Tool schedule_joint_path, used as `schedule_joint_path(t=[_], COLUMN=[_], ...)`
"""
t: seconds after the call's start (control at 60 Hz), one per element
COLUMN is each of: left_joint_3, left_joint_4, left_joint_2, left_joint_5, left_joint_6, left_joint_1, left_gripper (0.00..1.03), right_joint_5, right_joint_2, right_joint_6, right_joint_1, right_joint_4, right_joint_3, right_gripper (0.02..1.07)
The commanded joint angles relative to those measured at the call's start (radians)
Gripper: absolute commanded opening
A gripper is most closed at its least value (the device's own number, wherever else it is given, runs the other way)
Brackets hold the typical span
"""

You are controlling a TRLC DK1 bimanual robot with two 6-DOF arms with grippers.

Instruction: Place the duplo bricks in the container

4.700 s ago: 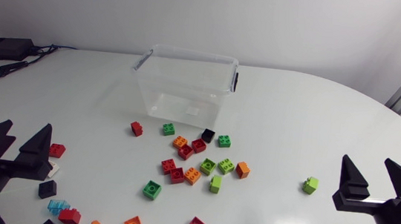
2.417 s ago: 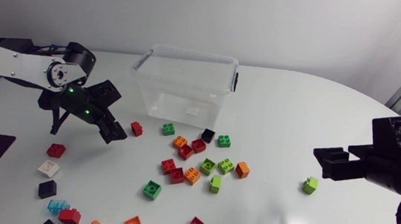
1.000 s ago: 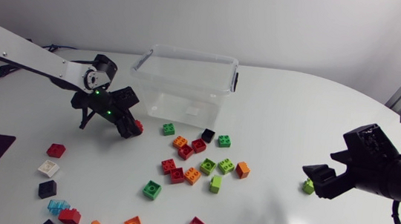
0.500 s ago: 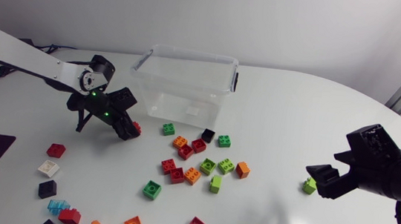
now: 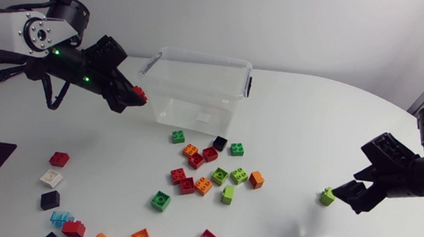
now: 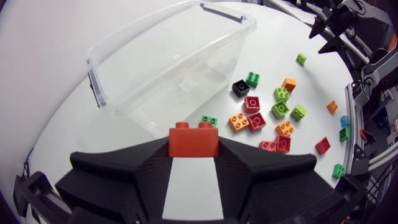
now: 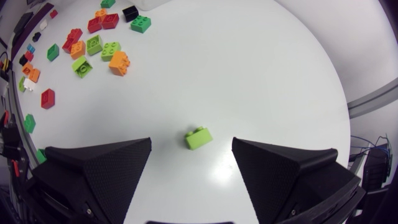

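The white counter carries one clear container at upper centre of the head view, open side up, its long axis running left to right. At upper left, the left end effector is clamped on one red duplo brick, held off the counter just beside the container's left end. In the left wrist view the brick's long axis lies across the fingers, its two studs up. Fourteen loose bricks cluster below the container: four red, three orange, three green, three lime, one black. At right, the right end effector stands open above one lime brick, not touching it.
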Motion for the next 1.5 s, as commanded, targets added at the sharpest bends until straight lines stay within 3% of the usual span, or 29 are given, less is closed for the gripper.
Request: schedule_joint_path(t=[0.0,0.2,0.4,0.6,0.75,0.917,1.067,1.117,1.35,1.483], left_joint_3=[0.043,0.142,0.266,0.352,0.402,0.458,0.499,0.516,0.6,0.652], left_joint_4=[-0.017,-0.017,-0.017,-0.006,0.011,0.027,0.061,0.07,0.081,0.08], left_joint_2=[-0.011,0.023,0.08,0.149,0.202,0.255,0.301,0.321,0.411,0.463], left_joint_5=[0.015,0.039,0.061,0.067,0.076,0.078,0.078,0.078,0.075,0.038], left_joint_6=[-0.044,-0.098,-0.135,-0.169,-0.189,-0.21,-0.233,-0.239,-0.261,-0.284], left_joint_1=[-0.021,-0.026,-0.029,-0.055,-0.061,-0.076,-0.084,-0.086,-0.101,-0.113], left_gripper=[0.33,0.34,0.34,0.34,0.35,0.35,0.36,0.36,0.36,0.45], right_joint_5=[-0.021,-0.031,-0.031,-0.049,-0.051,-0.051,-0.051,-0.057,-0.066,-0.075], right_joint_2=[0.094,0.247,0.351,0.453,0.5,0.532,0.545,0.552,0.469,0.377], right_joint_6=[-0.153,-0.324,-0.356,-0.394,-0.409,-0.42,-0.428,-0.423,-0.391,-0.334], right_joint_1=[-0.048,-0.071,-0.025,-0.015,-0.018,-0.02,-0.023,-0.028,-0.021,0.032], right_joint_4=[-0.03,-0.084,-0.092,-0.093,-0.081,-0.064,-0.052,-0.056,-0.122,-0.185], right_joint_3=[0.064,0.124,0.153,0.187,0.199,0.207,0.208,0.224,0.251,0.287], right_gripper=[0.96,0.96,0.96,0.81,0.81,0.54,0.42,0.34,0.32,0.32])
